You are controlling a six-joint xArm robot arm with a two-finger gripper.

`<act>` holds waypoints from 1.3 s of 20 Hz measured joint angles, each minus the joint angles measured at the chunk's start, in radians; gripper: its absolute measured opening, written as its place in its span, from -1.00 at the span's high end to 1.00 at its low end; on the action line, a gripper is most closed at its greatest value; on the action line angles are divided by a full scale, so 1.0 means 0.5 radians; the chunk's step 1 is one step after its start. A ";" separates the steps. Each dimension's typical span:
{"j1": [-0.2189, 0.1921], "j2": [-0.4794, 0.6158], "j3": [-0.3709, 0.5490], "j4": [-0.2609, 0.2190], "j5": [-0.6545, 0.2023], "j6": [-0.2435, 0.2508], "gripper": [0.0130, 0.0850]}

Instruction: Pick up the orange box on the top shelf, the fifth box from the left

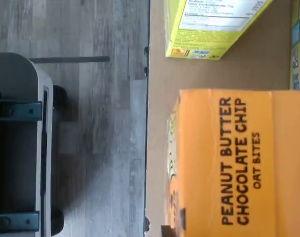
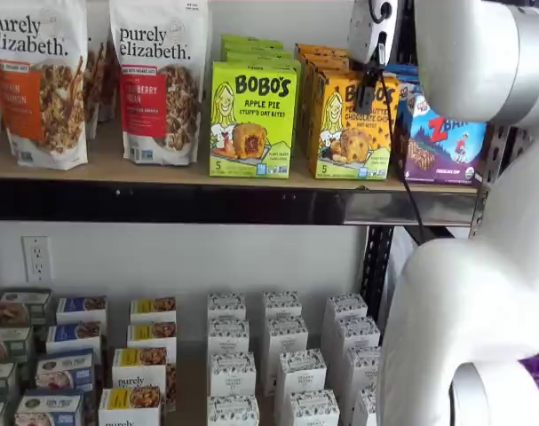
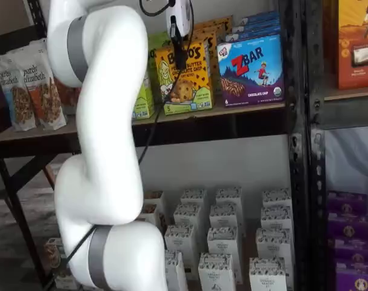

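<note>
The orange box (image 2: pixel 353 124) stands upright on the top shelf (image 2: pixel 162 169), between a lime-green box and a blue box. It also shows in a shelf view (image 3: pixel 190 82), and its orange top panel reading "Peanut Butter Chocolate Chip" fills much of the wrist view (image 1: pixel 238 163). More orange boxes stand behind it. My gripper (image 2: pixel 368 99) hangs in front of the box's upper front face; it also shows in a shelf view (image 3: pixel 179 59). Only a narrow black finger shows, with no plain gap, so I cannot tell whether it is open. It holds nothing I can see.
A lime-green Apple Pie box (image 2: pixel 251 120) and a blue ZBar box (image 2: pixel 442 142) flank the orange box. Granola bags (image 2: pixel 38 80) stand further left. Small white cartons (image 2: pixel 278 355) fill the lower level. A black upright (image 3: pixel 299 121) stands right of the ZBar box.
</note>
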 joint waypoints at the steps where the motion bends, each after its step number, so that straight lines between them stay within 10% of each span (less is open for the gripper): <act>1: 0.000 0.002 -0.005 -0.002 0.009 0.000 0.22; 26: -0.081 -0.402 0.039 0.211 0.409 0.026 0.44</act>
